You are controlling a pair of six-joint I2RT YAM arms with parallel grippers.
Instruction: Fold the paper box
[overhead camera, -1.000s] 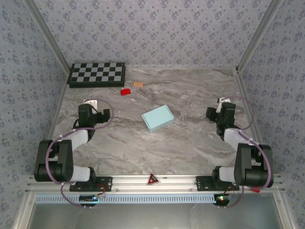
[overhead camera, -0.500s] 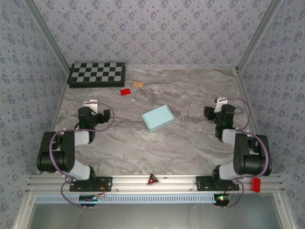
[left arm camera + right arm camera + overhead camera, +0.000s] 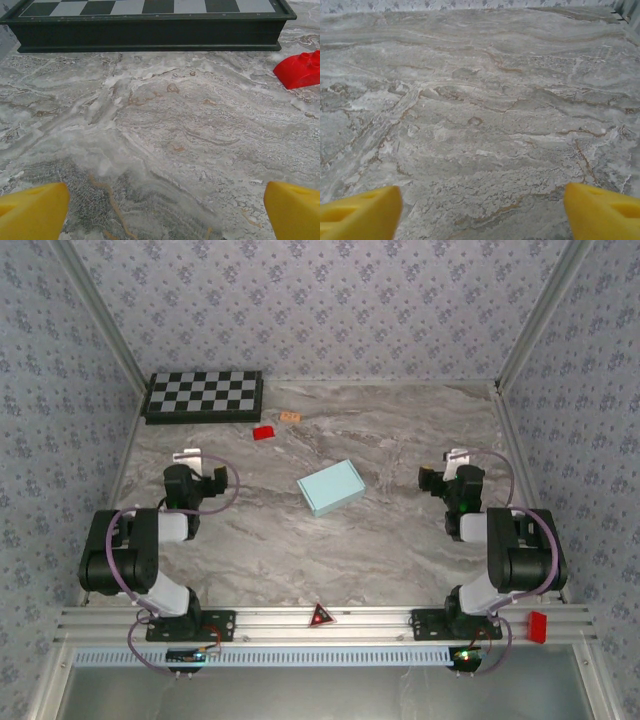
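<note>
Your paper box (image 3: 331,488) lies in the middle of the tabletop (image 3: 400,540), between the two arms and well apart from both. Your left fingers (image 3: 32,210) are spread wide over bare marble, pinching nothing, with the checkerboard (image 3: 150,20) at the far side and a red block (image 3: 299,70) to its right. Your right fingers (image 3: 360,212) are likewise spread and empty, off to the box's right.

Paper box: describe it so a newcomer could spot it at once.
On the grey marbled table, find the checkerboard at the back left, then look to the middle. The paper box lies there alone, slightly turned: pale aqua and rectangular, far larger than the small red toy brick behind it.
</note>
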